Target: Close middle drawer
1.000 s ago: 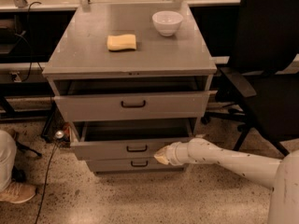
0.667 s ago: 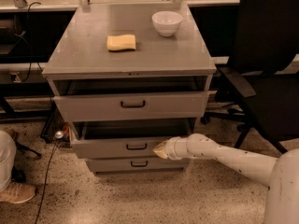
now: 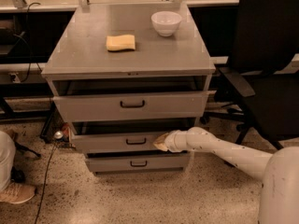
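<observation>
The middle drawer (image 3: 105, 143) is a grey metal drawer with a low front panel and a small dark loop handle (image 3: 136, 141). It sticks out a little from the grey cabinet (image 3: 84, 59), with a dark gap above it. My gripper (image 3: 161, 143) is at the end of the white arm (image 3: 224, 152) that reaches in from the lower right. It rests against the drawer's front panel, just right of the handle.
The top drawer (image 3: 88, 107), with a taller front, stands partly open. The bottom drawer (image 3: 107, 163) sits just below my gripper. A yellow sponge (image 3: 120, 42) and a white bowl (image 3: 166, 22) are on the cabinet top. A black office chair (image 3: 266, 73) stands right. A person's shoe (image 3: 16, 192) is lower left.
My gripper has moved in towards the cabinet, against the middle drawer's front. The drawer has slid further in. The top drawer has not moved.
</observation>
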Tool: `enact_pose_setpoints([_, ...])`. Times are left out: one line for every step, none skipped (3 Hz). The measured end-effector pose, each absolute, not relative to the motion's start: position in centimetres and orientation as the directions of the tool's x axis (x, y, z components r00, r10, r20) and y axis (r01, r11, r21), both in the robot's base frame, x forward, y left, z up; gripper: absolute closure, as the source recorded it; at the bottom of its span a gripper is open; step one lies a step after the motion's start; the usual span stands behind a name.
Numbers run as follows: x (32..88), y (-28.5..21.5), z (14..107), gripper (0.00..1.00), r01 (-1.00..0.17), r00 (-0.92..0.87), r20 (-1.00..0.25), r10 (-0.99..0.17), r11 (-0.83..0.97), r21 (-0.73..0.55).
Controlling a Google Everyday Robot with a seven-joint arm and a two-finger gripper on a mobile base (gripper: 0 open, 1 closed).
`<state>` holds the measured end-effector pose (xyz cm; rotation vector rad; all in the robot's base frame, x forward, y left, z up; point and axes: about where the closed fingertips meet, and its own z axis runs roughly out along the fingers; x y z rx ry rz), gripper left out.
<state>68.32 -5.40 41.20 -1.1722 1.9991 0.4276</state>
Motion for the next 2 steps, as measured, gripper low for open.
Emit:
enact_pose_setpoints([68.98,-5.51,41.34,1.0,-0.848,-0.28,-0.754,-0.594,0.522,-0.096])
enact_pose_setpoints([69.92,-5.63,41.53,1.0,-0.849,-0.275,-0.752,-0.599,0.519,-0.103])
